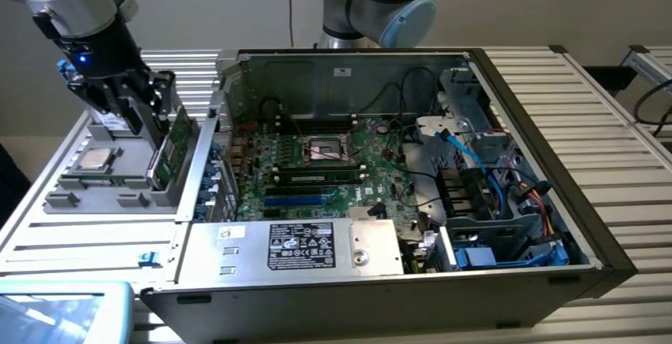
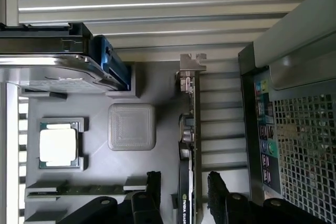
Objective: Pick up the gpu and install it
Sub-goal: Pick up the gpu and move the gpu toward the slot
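The fingers (image 2: 154, 187) stand released, one on each side of the gpu (image 2: 190, 129), with the card between them. From the wrist view a narrow gap seems to remain on both sides, though contact at the pads is hard to rule out.

The gpu (image 1: 173, 151) stands on its long edge in a grey tray (image 1: 105, 194), along the tray's edge that faces the open computer case (image 1: 525, 68). Its silver bracket is at the end away from the fingers.

Nearer the middle of the tray lies a CPU (image 2: 59, 146), flat in its recess, and beside it is a square grey block (image 2: 132, 127). The tray rests on the slatted counter (image 1: 84, 238), touching or just beside the case's side. Inside the case the motherboard (image 1: 315, 163) lies flat.
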You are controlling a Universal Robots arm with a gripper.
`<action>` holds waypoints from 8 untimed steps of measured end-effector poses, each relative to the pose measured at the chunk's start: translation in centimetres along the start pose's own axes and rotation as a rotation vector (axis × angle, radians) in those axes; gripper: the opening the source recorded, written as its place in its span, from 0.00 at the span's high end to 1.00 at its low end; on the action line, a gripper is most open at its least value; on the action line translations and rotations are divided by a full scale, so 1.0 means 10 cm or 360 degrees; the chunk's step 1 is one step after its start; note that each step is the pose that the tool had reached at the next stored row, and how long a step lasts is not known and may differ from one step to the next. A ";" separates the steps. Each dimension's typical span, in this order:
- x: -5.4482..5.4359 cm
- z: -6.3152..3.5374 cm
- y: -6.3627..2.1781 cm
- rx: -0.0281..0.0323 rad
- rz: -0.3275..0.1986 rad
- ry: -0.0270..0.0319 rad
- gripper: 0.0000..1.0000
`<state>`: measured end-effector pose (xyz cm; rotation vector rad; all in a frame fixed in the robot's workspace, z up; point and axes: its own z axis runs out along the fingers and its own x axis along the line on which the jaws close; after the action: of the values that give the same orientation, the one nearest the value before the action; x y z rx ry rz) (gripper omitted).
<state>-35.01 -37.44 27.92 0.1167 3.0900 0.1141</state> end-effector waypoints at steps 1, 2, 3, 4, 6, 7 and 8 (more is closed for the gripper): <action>0.00 0.014 -0.007 0.00003 0.0000 0.00027 0.51; 0.00 0.033 -0.013 -0.00001 0.0000 0.00027 0.51; 0.00 0.051 -0.015 -0.00002 0.0000 0.00027 0.51; 0.00 0.068 -0.021 -0.00003 0.0000 0.00028 0.51; 0.00 0.104 -0.035 -0.00006 0.0000 0.00020 0.51; 0.01 0.120 -0.043 -0.00006 -0.0001 0.00006 0.51; 0.01 0.137 -0.046 -0.00008 -0.0001 -0.00007 0.51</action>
<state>-35.04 -37.79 26.52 0.1160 3.0895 0.1148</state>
